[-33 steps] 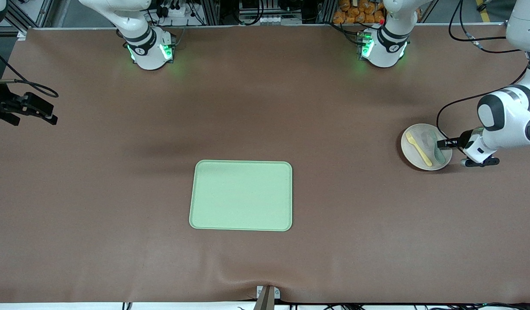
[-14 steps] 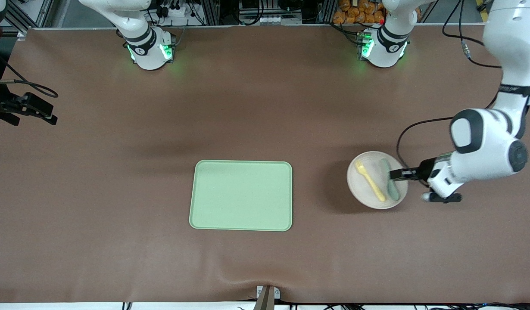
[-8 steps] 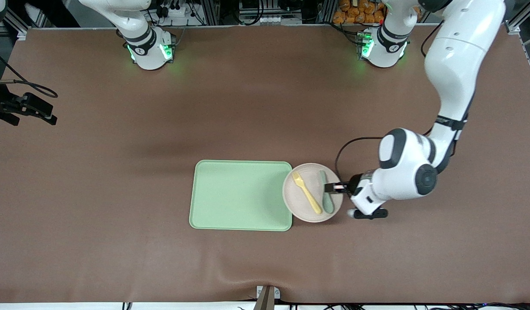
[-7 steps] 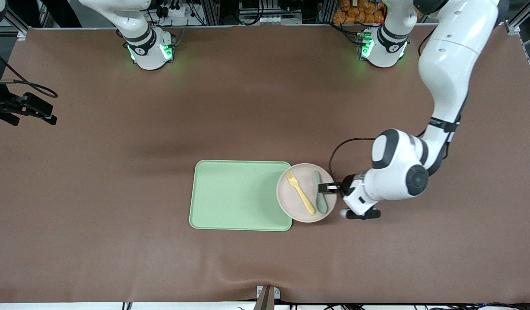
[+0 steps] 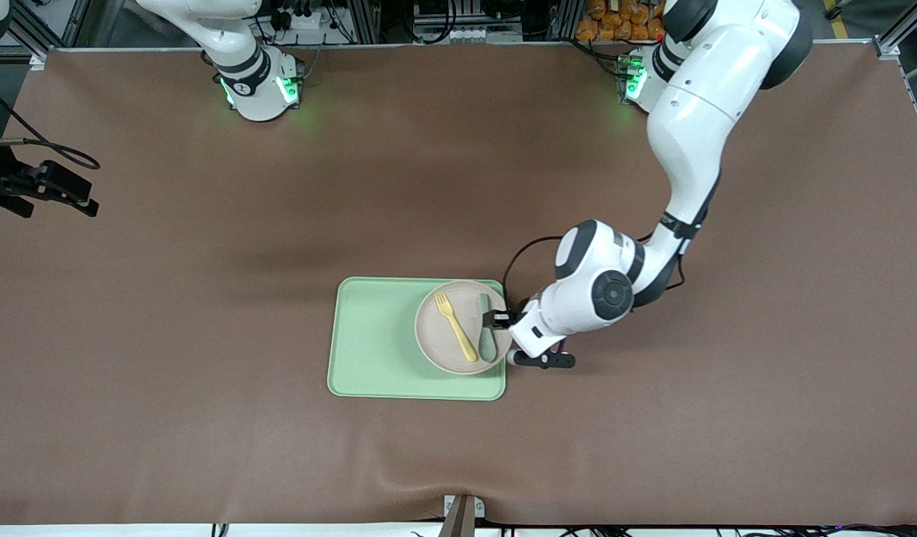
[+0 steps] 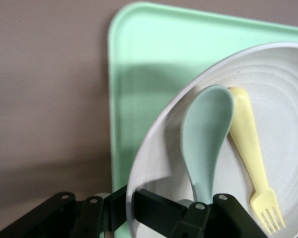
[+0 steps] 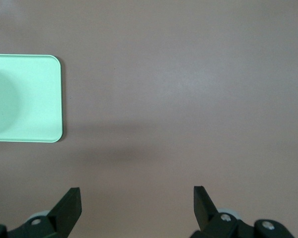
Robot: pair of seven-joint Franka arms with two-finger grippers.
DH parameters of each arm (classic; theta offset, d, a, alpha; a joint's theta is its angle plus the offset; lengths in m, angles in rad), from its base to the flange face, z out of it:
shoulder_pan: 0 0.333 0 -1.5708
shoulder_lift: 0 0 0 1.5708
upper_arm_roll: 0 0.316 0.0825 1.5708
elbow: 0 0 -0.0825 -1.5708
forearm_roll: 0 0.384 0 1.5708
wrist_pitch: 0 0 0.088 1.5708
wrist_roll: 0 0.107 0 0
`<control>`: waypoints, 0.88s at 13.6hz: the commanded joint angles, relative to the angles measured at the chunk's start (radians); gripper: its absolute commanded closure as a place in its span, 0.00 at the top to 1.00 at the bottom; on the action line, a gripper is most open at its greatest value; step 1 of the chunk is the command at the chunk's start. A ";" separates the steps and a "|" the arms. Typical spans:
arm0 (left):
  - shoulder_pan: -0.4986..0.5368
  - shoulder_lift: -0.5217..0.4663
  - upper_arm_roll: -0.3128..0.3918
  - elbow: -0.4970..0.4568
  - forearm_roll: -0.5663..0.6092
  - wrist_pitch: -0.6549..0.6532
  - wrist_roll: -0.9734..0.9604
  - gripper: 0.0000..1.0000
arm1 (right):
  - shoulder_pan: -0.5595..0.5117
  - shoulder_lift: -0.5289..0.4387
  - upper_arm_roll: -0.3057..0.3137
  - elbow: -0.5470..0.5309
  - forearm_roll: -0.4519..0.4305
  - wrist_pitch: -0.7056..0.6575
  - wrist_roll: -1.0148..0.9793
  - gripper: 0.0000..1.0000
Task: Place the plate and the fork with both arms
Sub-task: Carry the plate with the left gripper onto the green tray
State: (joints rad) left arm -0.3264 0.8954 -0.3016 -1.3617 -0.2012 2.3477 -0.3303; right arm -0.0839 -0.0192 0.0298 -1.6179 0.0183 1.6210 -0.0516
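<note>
While over tray, fork-bearing plate.

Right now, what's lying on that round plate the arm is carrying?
On the plate lie a pale-yellow fork and a grey-green spoon, side by side. The left gripper pinches the rim, its fingers covering the spoon's handle end.

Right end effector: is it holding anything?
No. In the right wrist view the right end effector is open, with only bare brown table between its fingers.
</note>
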 commanded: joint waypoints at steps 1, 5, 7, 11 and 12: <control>-0.063 0.049 0.044 0.041 -0.007 0.073 -0.010 0.00 | -0.017 -0.002 0.012 0.000 -0.001 -0.003 -0.008 1.00; -0.089 0.056 0.061 0.044 -0.009 0.123 -0.015 0.00 | -0.017 0.001 0.012 0.000 -0.001 -0.003 -0.008 1.00; -0.102 0.071 0.061 0.050 -0.007 0.150 -0.015 0.00 | -0.017 0.001 0.012 0.000 -0.001 -0.003 -0.008 1.00; -0.129 0.094 0.067 0.050 -0.009 0.216 -0.027 0.00 | -0.017 0.002 0.012 0.000 -0.001 -0.003 -0.008 1.00; -0.134 0.096 0.067 0.050 -0.009 0.220 -0.029 0.00 | -0.017 0.002 0.012 0.000 -0.001 -0.003 -0.008 1.00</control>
State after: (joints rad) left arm -0.4358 0.9722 -0.2520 -1.3459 -0.2013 2.5499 -0.3363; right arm -0.0839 -0.0154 0.0297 -1.6179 0.0183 1.6210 -0.0516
